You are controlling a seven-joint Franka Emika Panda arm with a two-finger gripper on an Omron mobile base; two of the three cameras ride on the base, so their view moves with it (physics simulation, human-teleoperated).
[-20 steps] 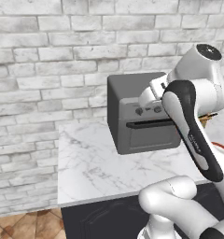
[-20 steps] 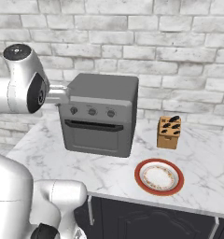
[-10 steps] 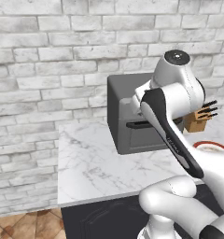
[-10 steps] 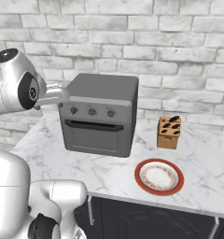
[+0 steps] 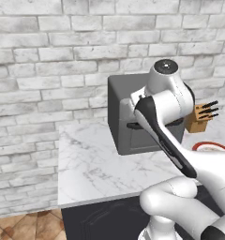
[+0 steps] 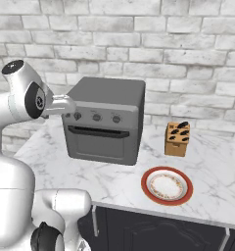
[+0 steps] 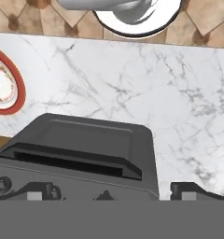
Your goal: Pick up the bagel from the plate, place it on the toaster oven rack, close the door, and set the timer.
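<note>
- I see the door closed on the toaster oven, upright on the marble worktop.
- The plate lies right of the oven, knife block behind it.
- No bagel discernible on the plate.
- Fingers spread wide, holding nothing, above the door handle.
- No legible writing anywhere.

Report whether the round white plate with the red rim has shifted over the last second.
No. The red-rimmed white plate lies where it lay, on the marble counter in front of the wooden knife block, right of the grey toaster oven.
</note>
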